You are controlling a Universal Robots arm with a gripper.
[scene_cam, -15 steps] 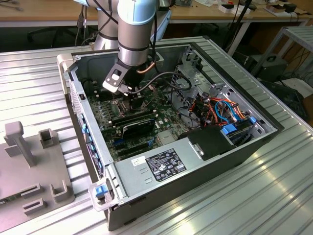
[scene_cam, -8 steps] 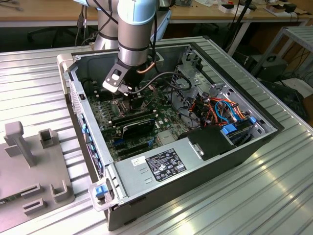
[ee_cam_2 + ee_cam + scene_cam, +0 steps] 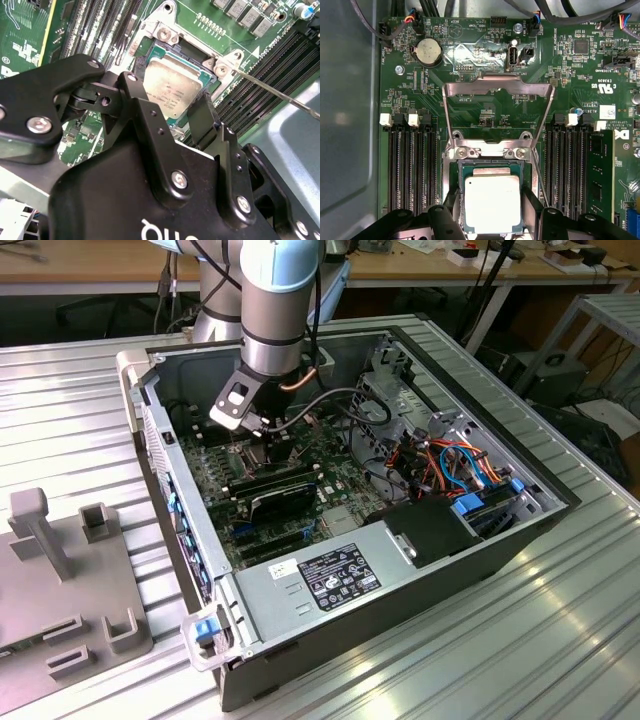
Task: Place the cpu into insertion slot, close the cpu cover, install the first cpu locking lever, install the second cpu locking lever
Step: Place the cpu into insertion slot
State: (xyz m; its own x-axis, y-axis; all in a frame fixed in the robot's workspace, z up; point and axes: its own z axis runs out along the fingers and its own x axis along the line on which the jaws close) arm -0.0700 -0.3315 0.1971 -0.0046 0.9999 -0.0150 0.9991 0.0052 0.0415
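We saw the gripper (image 3: 491, 199) down at the insertion slot (image 3: 490, 165), straddling the cpu (image 3: 492, 212) lying in that slot. Gripping or released, we couldn't tell. The cpu cover (image 3: 498, 88) was swung open.

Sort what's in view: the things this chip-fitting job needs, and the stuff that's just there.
For the job:
- chip, lying in the socket
- cover, flipped open
- locking lever
- gripper, down over the chip

Just there:
- coin battery
- memory stick
- power supply
- loose cables
- grey stand beside the case
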